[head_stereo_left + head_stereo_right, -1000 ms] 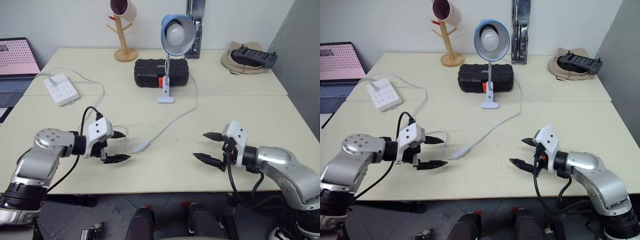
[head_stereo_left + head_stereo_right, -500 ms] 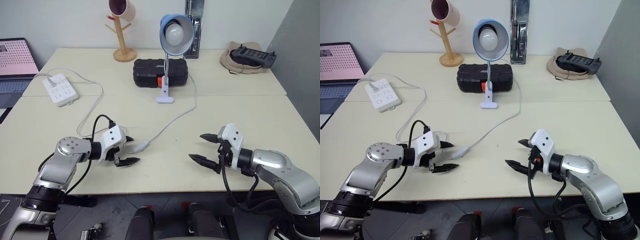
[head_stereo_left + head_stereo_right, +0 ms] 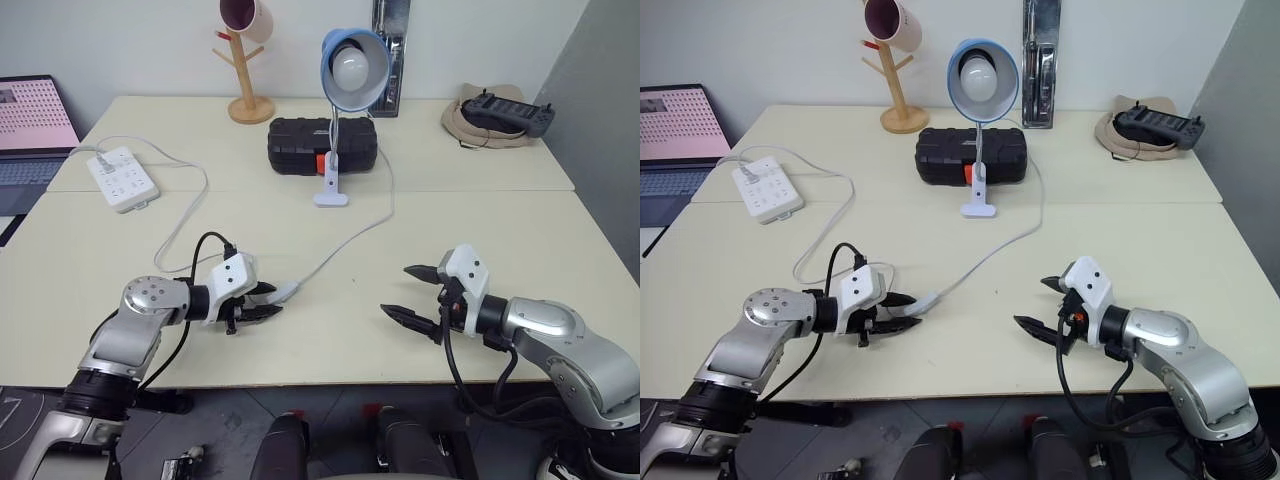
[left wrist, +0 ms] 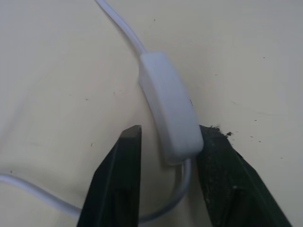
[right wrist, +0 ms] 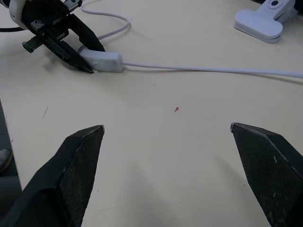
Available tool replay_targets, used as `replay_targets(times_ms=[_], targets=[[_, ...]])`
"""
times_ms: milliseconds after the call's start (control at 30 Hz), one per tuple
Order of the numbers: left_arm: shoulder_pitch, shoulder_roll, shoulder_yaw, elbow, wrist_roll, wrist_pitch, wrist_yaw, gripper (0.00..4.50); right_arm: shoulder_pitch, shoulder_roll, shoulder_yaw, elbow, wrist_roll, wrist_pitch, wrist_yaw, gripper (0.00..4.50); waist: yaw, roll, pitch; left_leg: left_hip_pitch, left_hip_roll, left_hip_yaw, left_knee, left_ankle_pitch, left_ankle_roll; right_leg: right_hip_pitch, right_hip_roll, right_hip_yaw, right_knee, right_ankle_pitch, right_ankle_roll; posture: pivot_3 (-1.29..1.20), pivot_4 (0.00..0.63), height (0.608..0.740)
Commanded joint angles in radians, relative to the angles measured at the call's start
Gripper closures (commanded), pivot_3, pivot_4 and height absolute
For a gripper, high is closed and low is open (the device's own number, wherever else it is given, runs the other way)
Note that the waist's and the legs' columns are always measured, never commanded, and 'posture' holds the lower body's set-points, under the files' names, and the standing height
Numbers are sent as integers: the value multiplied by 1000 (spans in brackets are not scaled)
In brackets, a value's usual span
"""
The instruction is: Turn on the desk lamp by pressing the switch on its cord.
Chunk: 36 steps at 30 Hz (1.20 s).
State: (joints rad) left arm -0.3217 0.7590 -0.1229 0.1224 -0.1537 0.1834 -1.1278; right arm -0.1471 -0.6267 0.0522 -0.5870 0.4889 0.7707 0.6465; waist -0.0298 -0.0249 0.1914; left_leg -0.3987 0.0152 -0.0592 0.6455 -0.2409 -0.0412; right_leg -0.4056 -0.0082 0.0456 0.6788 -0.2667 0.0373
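Right now I have the left end effector point(image 3: 268, 302) down on the counter point(image 3: 420, 200) at the switch point(image 4: 169, 112). In the left wrist view its two black fingers point(image 4: 116, 182) sit either side of the switch's near end; one finger touches the white housing, the other stands just beside it with a sliver of counter between. So the jaws are narrowed around the switch but not fully clamped on it, as far as I can see.

Taking the switch as my landmark: the cord point(image 3: 350, 235) runs away from it toward the back of the counter, curving up to the right of the white clip base of the desk lamp point(image 3: 345, 70) and behind the black case. The lamp stands upright just in front of a black case point(image 3: 295, 145), its blue shade facing me with the round bulb showing. On the switch's other side the cord loops back past the left end effector and on to the power strip point(image 3: 122, 178), far off to the left rear.

My right end effector point(image 3: 420, 297) hovers well to the right of the switch, fingers spread wide and holding nothing. A wooden mug tree point(image 3: 245, 60) stands at the back, left of the lamp.
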Motion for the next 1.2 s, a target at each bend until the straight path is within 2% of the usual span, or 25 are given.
replay_targets(times_ms=[33, 100, 267, 300, 400, 467, 567, 633, 700, 767, 833, 967, 1200], targets=[[-9, 3, 1, 13, 17, -17, 7, 3745, -16, -8, -29, -34, 11, -5, -6, 0, 0, 0, 0, 0, 0, 0, 0, 0, 0, 0, 0, 0, 0, 0, 0, 0, 150, 740], [-10, 6, 0, 16, 17, -19, 2, 4093, -16, -10, -32, -32, 12, -5, -5, 0, 0, 0, 0, 0, 0, 0, 0, 0, 0, 0, 0, 0, 0, 0, 0, 0, 150, 740], [-26, -3, 15, 10, -15, 42, 0, 4093, -16, -4, -35, -24, 18, -1, -10, 0, 0, 0, 0, 0, 0, 0, 0, 0, 0, 0, 0, 0, 0, 0, 0, 0, 150, 740], [-39, -12, 25, 0, -40, 92, 5, 4093, -16, 3, -39, -23, 25, 5, -15, 0, 0, 0, 0, 0, 0, 0, 0, 0, 0, 0, 0, 0, 0, 0, 0, 0, 150, 740], [-134, -76, 115, -80, -255, 474, 62, 4093, -14, 57, -74, -16, 86, 52, -52, 0, 2, 0, 0, -1, 0, -1, 1, 0, 0, 0, 0, -1, 0, 0, 0, 0, 150, 740], [-232, -146, 213, -118, -441, 749, 136, 4093, -30, 147, -147, 4, 207, 136, -119, 0, 3, -3, 1, -2, 0, -3, 2, 0, 0, 0, 0, -3, 0, 0, 0, 0, 150, 740], [-314, -245, 341, -140, -616, 999, 254, 4093, -57, 240, -216, 31, 334, 225, -191, 0, 0, -3, 1, -3, -1, -4, 2, 0, 0, 0, 0, -3, 1, 0, 0, 0, 150, 740], [-339, -294, 402, -146, -679, 1090, 325, 4093, -70, 268, -237, 42, 383, 258, -222, 0, -4, -3, 1, -2, -1, -4, 1, 0, 0, 1, -1, -2, 1, 0, 0, 0, 150, 740], [-356, -350, 447, -160, -744, 1175, 387, 4093, -101, 332, -283, 77, 517, 301, -283, 0, -12, -3, 1, -1, -1, -3, 0, 0, 0, 0, -1, -1, 1, 1, 0, 0, 150, 740], [-382, -415, 495, -157, -810, 1258, 448, 4093, -149, 393, -348, 147, 760, 315, -403, 0, -13, -3, 1, 0, 0, -4, 0, 0, 0, 0, 0, -2, 2, 1, -2, 0, 150, 740], [-405, -463, 532, -152, -856, 1319, 498, 4093, -182, 398, -381, 197, 983, 301, -505, 0, -12, -2, 2, -1, 0, -6, 0, 0, 0, 0, 1, -3, 3, 3, -5, 0, 150, 740], [-416, -520, 560, -168, -914, 1389, 560, 4093, -199, 326, -348, 222, 1270, 271, -616, 0, -10, -2, 2, -1, -1, -5, 1, 0, 0, 1, 0, -3, 2, 3, -4, 0, 150, 740], [-414, -555, 577, -181, -996, 1431, 632, 4093, -215, 250, -253, 227, 1395, 203, -702, 0, -10, -2, 2, -1, -1, -3, 0, 0, 0, 0, 0, -2, 0, 1, -1, 0, 150, 740]])
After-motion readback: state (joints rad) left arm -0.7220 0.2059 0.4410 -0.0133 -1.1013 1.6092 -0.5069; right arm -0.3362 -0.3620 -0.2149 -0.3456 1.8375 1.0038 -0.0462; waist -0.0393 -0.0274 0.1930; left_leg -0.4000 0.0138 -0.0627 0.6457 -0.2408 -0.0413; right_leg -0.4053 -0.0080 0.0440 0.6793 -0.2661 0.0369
